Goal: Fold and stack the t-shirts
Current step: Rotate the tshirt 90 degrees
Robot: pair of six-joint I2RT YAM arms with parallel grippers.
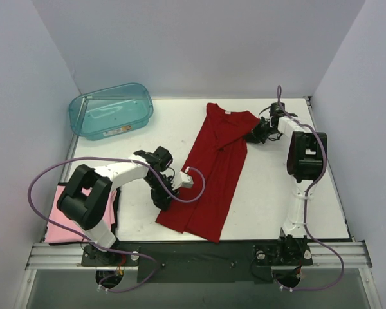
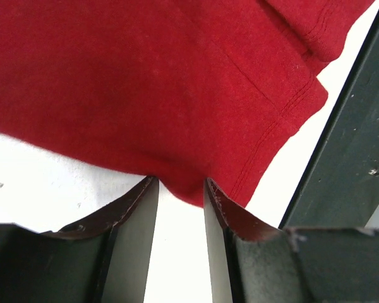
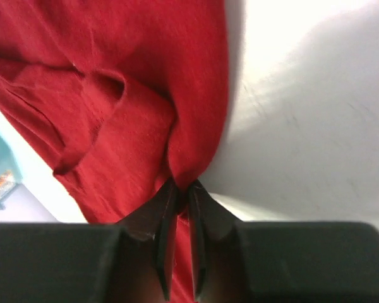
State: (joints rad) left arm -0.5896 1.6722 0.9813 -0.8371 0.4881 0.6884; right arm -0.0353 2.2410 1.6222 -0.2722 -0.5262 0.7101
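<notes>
- A dark red cloth t-shirt (image 1: 212,174) lies near the middle of the white tabletop (image 1: 276,193). It is folded lengthwise into a long strip.
- The strip runs at a slant. Its neck end, with a small white label (image 1: 227,112), is close to the far edge, and its hem is close to the near edge.
- The right gripper (image 3: 180,184) is at the shirt's right shoulder, toward the far right corner. Its fingers are pressed almost together and pinch a gathered fold of the red cloth between the tips. The cloth around the pinch is rucked up in ridges.
- The left gripper (image 2: 180,183) is at the shirt's left side, near the hem corner, pointing down at the tabletop. Its fingers stand apart, and a bulge of the red edge sits between the tips and touches both. That edge is not yet clamped.
- A plain pale pink cloth t-shirt (image 1: 55,225) lies flat at the near left corner, partly under the left arm and well apart from the red one.
- A translucent teal plastic tub (image 1: 111,111) stands at the far left corner, apart from both shirts.
</notes>
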